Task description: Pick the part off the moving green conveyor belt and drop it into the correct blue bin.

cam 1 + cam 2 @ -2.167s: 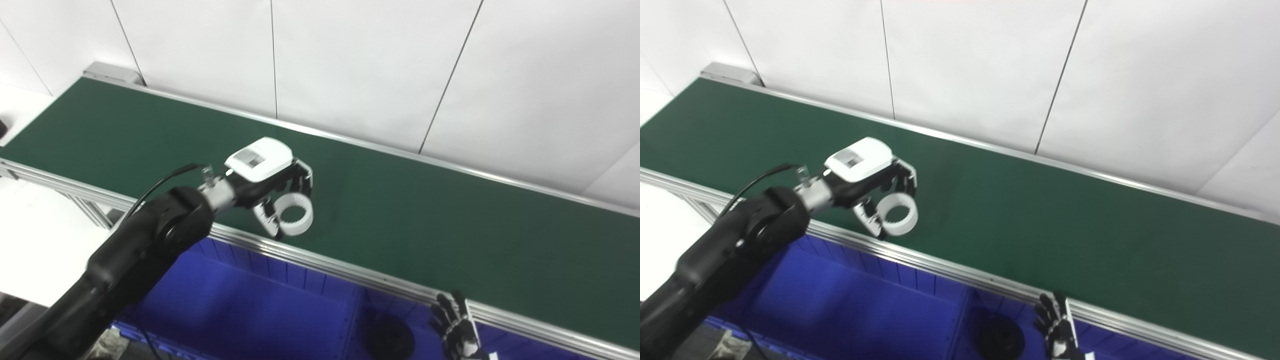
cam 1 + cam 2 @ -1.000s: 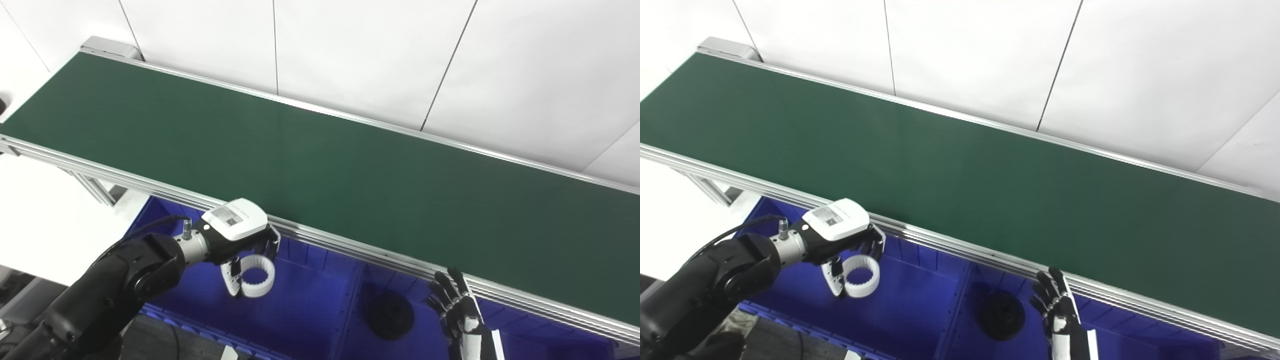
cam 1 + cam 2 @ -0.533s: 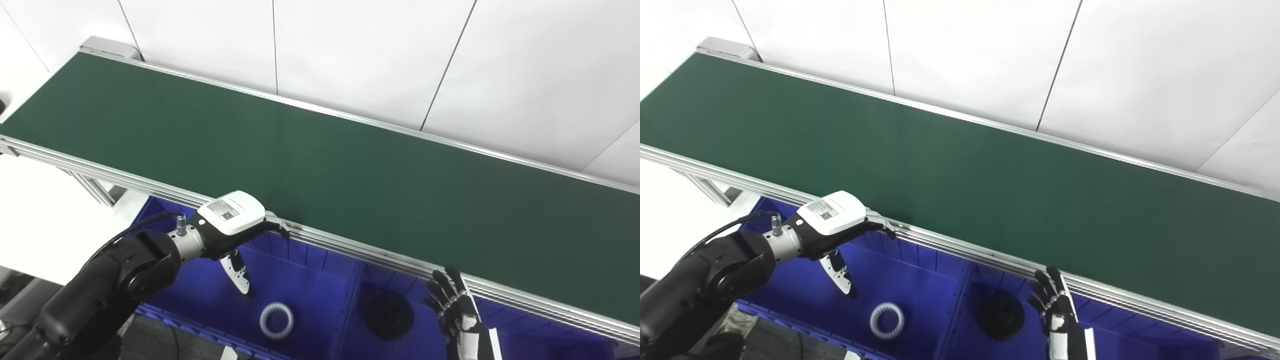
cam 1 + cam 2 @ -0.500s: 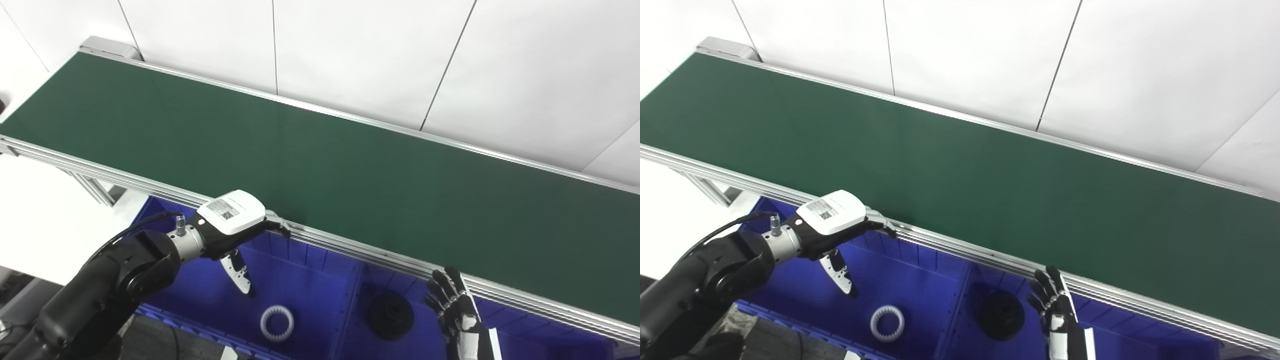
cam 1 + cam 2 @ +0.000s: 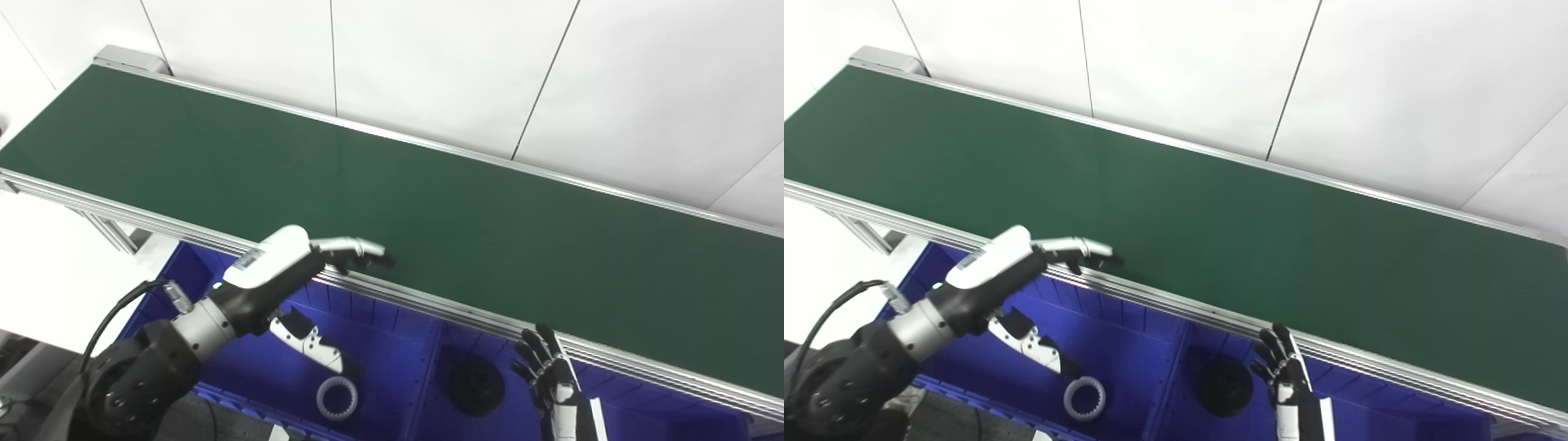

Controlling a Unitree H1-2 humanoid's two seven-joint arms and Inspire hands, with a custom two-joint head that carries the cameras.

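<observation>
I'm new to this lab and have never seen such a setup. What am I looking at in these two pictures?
Both pictures come from two cameras side by side on a humanoid robot's head, looking down. The long dark green conveyor belt carries nothing here. Below its near edge is a blue plastic bin with compartments: a white toothed plastic ring lies in the left one, a black round disc-shaped part in the next. The left robot hand is open above the bin, holding nothing. The right robot hand waits, open and empty.

No text can be read (the left robot hand [image 5: 288, 263] label blurs).
</observation>
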